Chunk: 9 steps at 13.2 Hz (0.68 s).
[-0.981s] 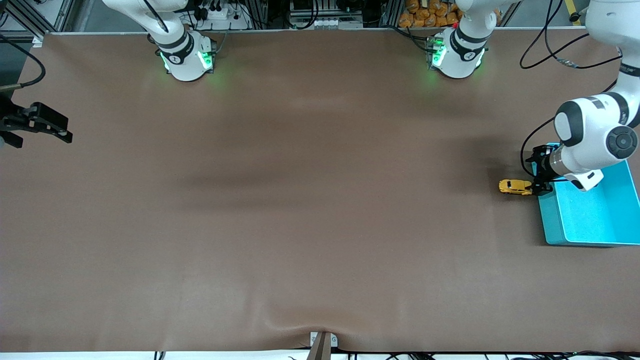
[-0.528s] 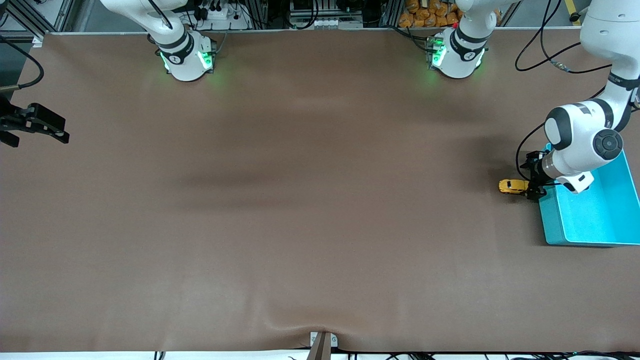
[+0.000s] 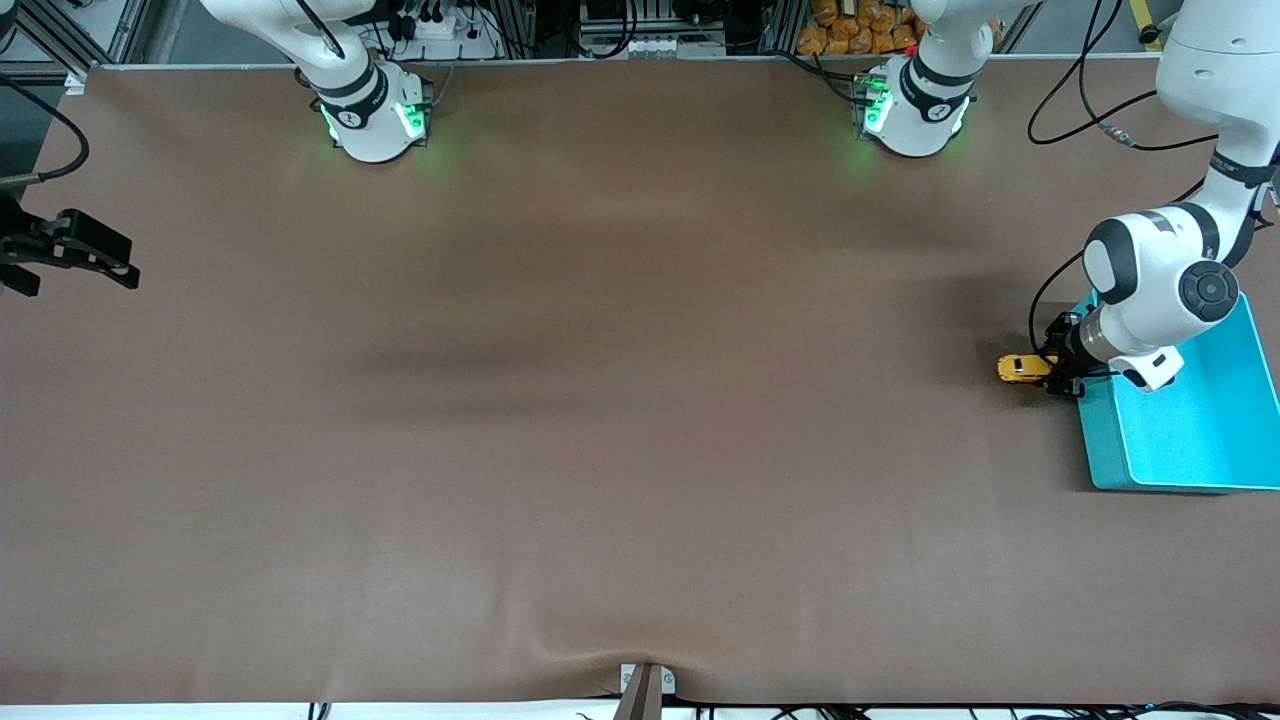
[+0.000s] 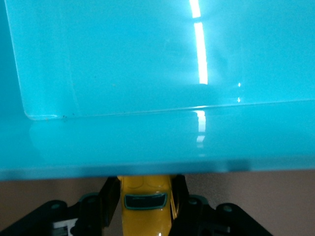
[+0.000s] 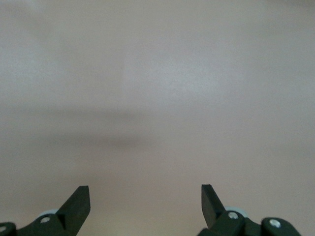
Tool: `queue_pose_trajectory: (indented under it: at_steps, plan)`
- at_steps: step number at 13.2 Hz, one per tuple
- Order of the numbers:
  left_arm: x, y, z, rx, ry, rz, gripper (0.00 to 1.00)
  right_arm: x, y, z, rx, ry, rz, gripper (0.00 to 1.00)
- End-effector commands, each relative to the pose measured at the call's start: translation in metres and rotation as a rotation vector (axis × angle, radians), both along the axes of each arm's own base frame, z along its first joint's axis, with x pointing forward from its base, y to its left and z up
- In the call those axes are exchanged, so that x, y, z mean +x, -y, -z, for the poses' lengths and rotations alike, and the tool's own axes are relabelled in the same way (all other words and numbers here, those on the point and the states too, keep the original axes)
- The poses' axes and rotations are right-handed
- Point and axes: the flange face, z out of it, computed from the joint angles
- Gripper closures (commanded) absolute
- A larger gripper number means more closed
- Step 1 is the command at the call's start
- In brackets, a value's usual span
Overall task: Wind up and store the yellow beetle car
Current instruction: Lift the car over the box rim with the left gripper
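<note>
The yellow beetle car (image 3: 1020, 368) is low at the table beside the teal bin (image 3: 1160, 485), on the bin's side toward the right arm's end. My left gripper (image 3: 1052, 372) is shut on the car's end nearest the bin. In the left wrist view the car (image 4: 146, 209) sits between the two black fingers (image 4: 109, 196), with the bin's outer wall (image 4: 147, 137) right ahead of it. My right gripper (image 3: 128, 272) waits open and empty over the table's edge at the right arm's end; the right wrist view shows it (image 5: 145, 196) over bare mat.
The brown mat (image 3: 620, 400) covers the whole table. The teal bin holds nothing that I can see and stands at the left arm's end, partly under the left arm's wrist. Both arm bases stand along the table's top edge.
The left arm's wrist has shifted a little toward the right arm's end, and the car has stayed almost where it was. The right gripper has stayed almost still.
</note>
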Motion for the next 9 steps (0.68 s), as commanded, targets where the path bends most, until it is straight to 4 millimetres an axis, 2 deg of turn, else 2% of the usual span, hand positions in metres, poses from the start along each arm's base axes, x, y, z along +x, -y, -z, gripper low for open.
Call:
queue_pose_trajectory:
  at_steps: [1,3,5,7,9]
  plan:
    - [0.009,0.019,-0.020,0.012,0.023,0.026,1.00,-0.002,0.003,0.003,0.008,-0.002,0.021,0.00]
    - [0.024,0.025,-0.049,0.014,0.015,0.043,1.00,0.000,-0.005,0.008,0.007,-0.018,0.009,0.00]
    - [0.052,0.030,-0.095,0.019,-0.002,0.060,1.00,0.005,-0.013,0.017,0.005,-0.029,0.010,0.00]
    - [0.075,0.021,-0.137,0.027,-0.021,0.082,1.00,0.005,-0.011,0.015,-0.001,-0.022,0.011,0.00]
    - [0.084,0.003,-0.168,0.024,-0.033,0.192,1.00,0.003,-0.007,0.011,-0.002,-0.017,0.017,0.00]
